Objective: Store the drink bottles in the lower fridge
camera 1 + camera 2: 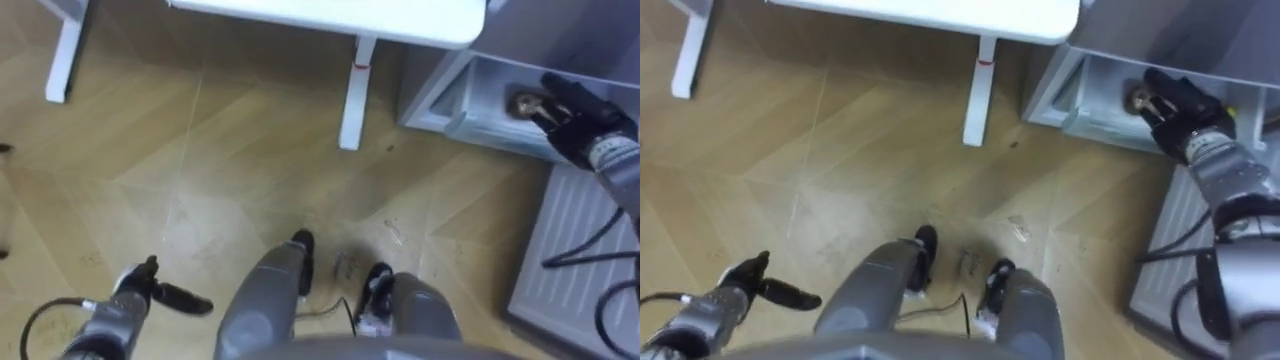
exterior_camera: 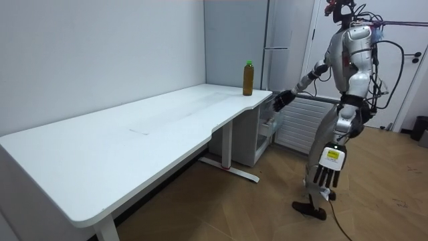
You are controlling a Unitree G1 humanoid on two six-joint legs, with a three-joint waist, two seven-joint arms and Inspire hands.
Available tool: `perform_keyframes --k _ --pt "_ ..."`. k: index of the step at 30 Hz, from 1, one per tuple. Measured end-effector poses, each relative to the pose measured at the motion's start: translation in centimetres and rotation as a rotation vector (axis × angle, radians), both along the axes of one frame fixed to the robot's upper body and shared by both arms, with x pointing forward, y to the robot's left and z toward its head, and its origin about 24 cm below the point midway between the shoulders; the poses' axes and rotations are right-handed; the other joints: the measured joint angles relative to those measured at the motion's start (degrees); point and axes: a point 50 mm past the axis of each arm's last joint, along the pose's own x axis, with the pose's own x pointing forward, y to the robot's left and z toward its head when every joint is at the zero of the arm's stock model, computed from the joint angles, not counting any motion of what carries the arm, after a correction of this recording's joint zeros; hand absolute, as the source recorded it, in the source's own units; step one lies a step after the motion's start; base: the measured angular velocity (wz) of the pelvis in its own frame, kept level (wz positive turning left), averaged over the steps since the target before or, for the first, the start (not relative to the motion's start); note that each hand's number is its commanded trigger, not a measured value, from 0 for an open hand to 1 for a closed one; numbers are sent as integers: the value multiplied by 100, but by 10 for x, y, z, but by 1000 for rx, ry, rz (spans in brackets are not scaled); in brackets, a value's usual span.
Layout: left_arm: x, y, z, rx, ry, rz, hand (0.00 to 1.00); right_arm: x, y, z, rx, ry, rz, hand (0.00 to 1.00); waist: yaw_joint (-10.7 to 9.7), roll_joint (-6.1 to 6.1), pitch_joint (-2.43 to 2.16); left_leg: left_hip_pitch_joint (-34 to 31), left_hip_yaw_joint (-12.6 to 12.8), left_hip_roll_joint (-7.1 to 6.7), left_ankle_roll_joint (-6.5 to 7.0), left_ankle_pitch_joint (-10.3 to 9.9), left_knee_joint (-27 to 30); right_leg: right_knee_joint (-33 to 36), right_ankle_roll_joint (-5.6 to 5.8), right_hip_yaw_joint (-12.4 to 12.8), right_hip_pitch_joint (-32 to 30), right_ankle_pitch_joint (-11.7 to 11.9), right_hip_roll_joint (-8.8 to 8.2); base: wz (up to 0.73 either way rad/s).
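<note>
My right hand [image 1: 585, 118] reaches into the open lower fridge compartment [image 1: 470, 95] at the upper right, fingers open at a small brown drink [image 1: 527, 103], seen end-on. In the room view this hand [image 2: 281, 99] is stretched out over the low compartment [image 2: 267, 127] beside the desk. A second drink, a brown bottle with a green cap [image 2: 248, 77], stands upright on the far corner of the white desk [image 2: 134, 140]. My left hand [image 1: 150, 292] hangs low at my side, fingers straight and holding nothing.
The fridge door [image 1: 575, 250], ribbed white inside, lies swung open at my right. A white desk leg [image 1: 356, 95] stands on the wooden floor just left of the fridge. I stand between the desk and the open door.
</note>
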Motion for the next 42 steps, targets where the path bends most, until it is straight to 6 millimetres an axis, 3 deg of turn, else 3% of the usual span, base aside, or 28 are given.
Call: perform_keyframes --k 4,5,8,11,14,18,25,33,42 --pt "-12 0 -2 -4 6 9 0 -48 6 -36 16 91 42 0 -119 -26 -193 791 10 47 -8 -5 -451 -755 36 -86 937 167 151 4" --pt "-19 0 -3 -5 2 21 0 -65 12 -48 35 118 52 0 -150 -55 -222 1064 35 64 -18 -11 -623 -968 39 -91 1219 224 185 -10" --pt "-32 -5 -8 -8 14 68 0 -109 29 -76 75 221 84 0 -173 -66 -248 1522 94 86 -48 -30 -891 -1227 39 -72 1668 253 224 -9" --pt "-42 -12 -12 -26 25 83 0 -142 48 -95 104 320 124 0 -297 -11 -218 1720 106 119 -80 -51 -983 -1314 20 -56 1849 265 267 -7" --pt "-41 -20 -15 -38 17 101 0 -160 59 -105 118 378 151 0 -357 77 -174 1887 143 134 -98 -42 -1061 -1365 5 -13 1974 274 279 -11" --pt "-40 -22 -14 -40 -13 100 0 -179 70 -114 108 448 188 0 -452 123 -150 2125 140 129 -112 -53 -1099 -1601 22 2 2230 263 310 3" --pt "-48 -30 -16 -18 -68 195 0 -224 90 -129 75 634 227 0 -468 68 -168 2452 222 103 -117 -60 -1346 -1719 43 111 2485 274 305 -7" --pt "-53 -35 -19 -29 -59 221 0 -230 93 -132 -9 720 352 0 -548 105 -130 2795 316 106 -122 -65 -1541 -1738 44 240 2680 276 304 -8" --pt "-77 -33 -24 -18 58 277 0 -226 89 -133 -125 803 436 0 -589 146 -144 2981 459 196 -172 -130 -1531 -1924 12 425 2849 299 398 -10"
